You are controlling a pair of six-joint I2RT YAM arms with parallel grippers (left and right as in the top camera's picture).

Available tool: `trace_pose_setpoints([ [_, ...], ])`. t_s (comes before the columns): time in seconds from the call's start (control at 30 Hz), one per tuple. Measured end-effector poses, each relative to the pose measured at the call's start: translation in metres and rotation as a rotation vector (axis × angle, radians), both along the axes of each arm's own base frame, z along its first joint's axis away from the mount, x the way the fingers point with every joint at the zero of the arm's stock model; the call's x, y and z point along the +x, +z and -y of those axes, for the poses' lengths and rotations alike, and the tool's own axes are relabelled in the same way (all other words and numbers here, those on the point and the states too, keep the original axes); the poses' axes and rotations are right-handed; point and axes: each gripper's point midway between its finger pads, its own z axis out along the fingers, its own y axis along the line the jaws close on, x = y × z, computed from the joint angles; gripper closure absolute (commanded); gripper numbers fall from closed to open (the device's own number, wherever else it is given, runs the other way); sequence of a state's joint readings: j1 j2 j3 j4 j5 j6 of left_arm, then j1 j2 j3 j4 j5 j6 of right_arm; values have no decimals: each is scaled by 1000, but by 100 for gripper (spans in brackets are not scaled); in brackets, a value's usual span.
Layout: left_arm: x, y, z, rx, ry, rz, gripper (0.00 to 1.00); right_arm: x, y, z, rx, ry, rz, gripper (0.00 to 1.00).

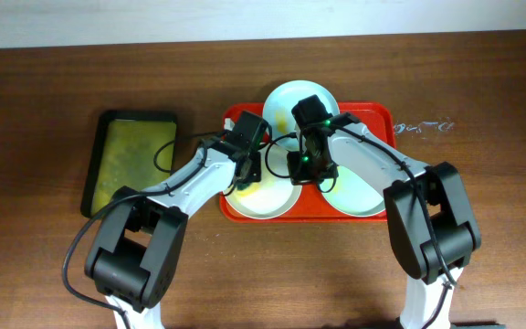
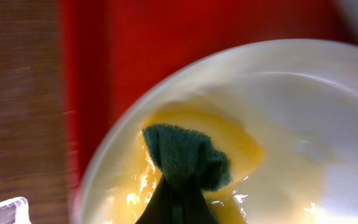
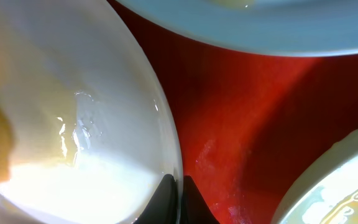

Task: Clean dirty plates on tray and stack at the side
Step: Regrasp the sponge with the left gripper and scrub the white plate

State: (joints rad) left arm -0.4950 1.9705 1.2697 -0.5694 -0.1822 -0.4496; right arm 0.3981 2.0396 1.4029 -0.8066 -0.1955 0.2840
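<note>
The red tray holds three plates. A cream-white plate with a yellow smear lies at its front left. One mint plate is at the back and another at the front right. My left gripper is shut on a dark green sponge that presses on the smear inside the cream plate. My right gripper is shut on the cream plate's rim. In the overhead view the left gripper and the right gripper are close together over the tray.
A smaller dark tray with a yellow-green inside sits on the wooden table left of the red tray. In the right wrist view the back mint plate and the front-right plate flank bare red tray floor.
</note>
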Motion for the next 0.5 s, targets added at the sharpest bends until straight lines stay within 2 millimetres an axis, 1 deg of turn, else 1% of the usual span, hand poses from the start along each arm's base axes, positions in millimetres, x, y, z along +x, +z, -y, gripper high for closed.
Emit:
trace_pose_setpoints([
  [0.07,-2,1,-17,90,22,4,100,1,0,0,1,0,2,96],
  [0.13,-3,3,-24,139,31,15,100,1,0,-2,8,1,6,96],
  [0.2,-4,13,-31,169,39,38,100,1,1,-3,14,4,7,96],
  [0.27,-4,27,-31,140,43,62,100,1,1,-3,14,4,5,96],
  [0.3,-4,35,-28,106,42,73,100,1,1,-3,13,3,5,96],
  [0.33,-1,51,-18,19,33,96,100,1,1,-3,13,4,5,96],
  [0.37,0,56,-12,-27,23,100,100,1,1,-3,10,4,6,96],
  [0.43,-6,55,3,-107,-9,64,100,1,1,-3,10,4,6,96],
  [0.5,-14,44,16,-151,-39,10,100,1,1,-3,10,3,6,96],
])
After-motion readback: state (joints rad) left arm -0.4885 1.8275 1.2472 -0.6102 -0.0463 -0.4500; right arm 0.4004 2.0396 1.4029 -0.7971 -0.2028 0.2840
